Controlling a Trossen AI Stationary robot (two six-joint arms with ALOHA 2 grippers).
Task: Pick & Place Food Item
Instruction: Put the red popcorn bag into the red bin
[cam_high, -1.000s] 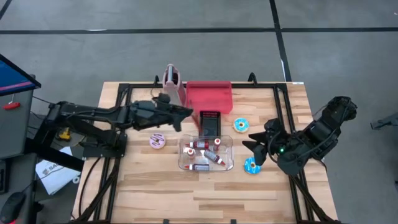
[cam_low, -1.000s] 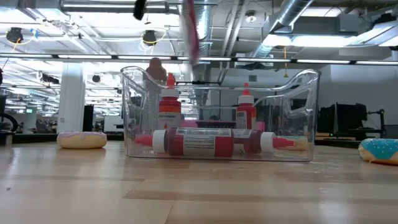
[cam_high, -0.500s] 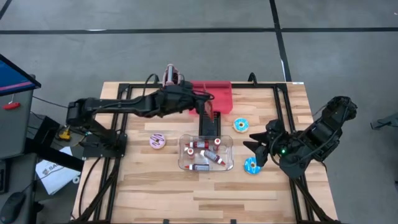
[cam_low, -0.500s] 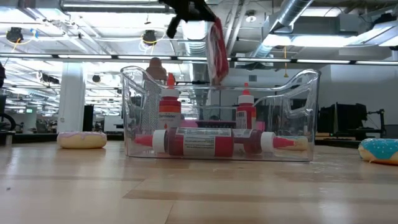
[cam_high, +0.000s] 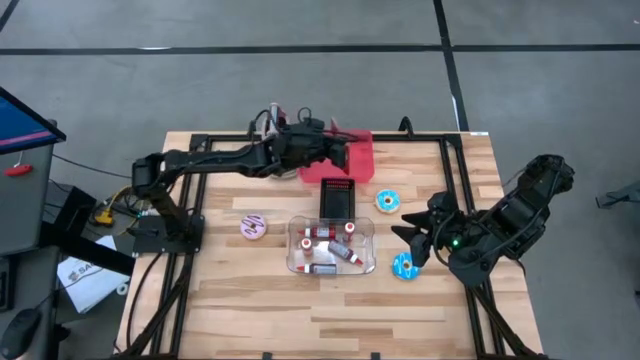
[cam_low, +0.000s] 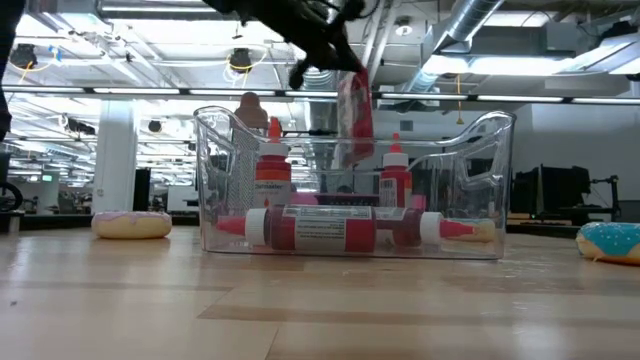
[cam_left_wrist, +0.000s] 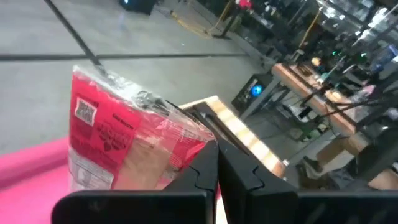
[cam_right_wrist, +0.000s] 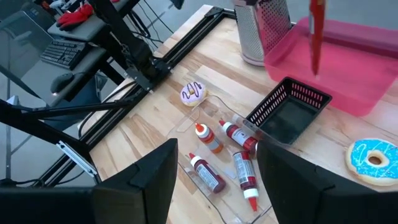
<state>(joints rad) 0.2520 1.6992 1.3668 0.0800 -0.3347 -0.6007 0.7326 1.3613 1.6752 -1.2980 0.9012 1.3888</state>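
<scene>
Overhead, the left gripper (cam_high: 338, 155) has its fingers (cam_left_wrist: 205, 171) clamped on a red snack packet (cam_left_wrist: 124, 140) above the pink tray (cam_high: 355, 160). Right gripper (cam_high: 408, 238) waits, fingers spread, beside a blue donut (cam_high: 404, 266) on the desk (cam_high: 250, 310).

The wooden table (cam_high: 230, 300) carries a pink bin (cam_high: 355, 160), clear tub (cam_high: 366, 262) and doughnuts (cam_high: 253, 227).

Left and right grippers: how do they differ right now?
The left gripper is shut on a red food packet and held up over the pink bin at the back of the table; the right gripper is open and holds nothing. The left arm is stretched across the table, while the right arm waits folded at the right side near a blue doughnut. Both are dark two-finger grippers.
</scene>
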